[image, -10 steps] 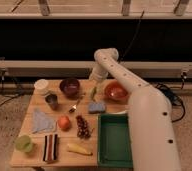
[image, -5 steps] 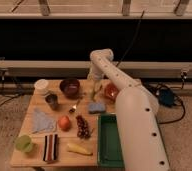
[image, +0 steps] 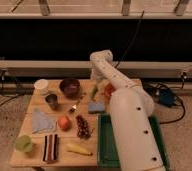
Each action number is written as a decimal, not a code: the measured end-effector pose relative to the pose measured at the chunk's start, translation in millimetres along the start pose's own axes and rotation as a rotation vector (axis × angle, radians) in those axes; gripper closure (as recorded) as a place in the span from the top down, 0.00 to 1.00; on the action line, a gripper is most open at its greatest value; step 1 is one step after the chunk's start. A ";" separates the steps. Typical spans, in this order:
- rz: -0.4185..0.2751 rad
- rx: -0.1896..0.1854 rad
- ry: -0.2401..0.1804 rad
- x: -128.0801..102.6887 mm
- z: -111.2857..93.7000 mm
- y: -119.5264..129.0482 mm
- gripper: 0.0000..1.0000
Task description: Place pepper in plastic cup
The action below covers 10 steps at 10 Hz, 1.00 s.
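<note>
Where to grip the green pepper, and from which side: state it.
Take the pepper at mid-length, from above, closing across its slim width. It seems to lie low on the table, so its sides offer little. The gripper hangs right over it.

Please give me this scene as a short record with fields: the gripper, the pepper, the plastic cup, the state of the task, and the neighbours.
gripper: gripper, lowered over the far middle of the table
pepper: pale green pepper just at the gripper; contact unclear
plastic cup: plastic cup, upright, at the front left corner, far from the gripper
task state: pepper not yet in the cup
neighbours: dark bowl left of the gripper, blue sponge in front of it, green tray front right
</note>
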 end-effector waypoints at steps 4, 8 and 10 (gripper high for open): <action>-0.015 -0.032 0.024 9.6 8.1 5.1 0.65; -0.042 -0.063 0.013 5.7 13.0 9.6 0.36; -0.051 -0.071 0.009 3.1 13.9 10.6 0.16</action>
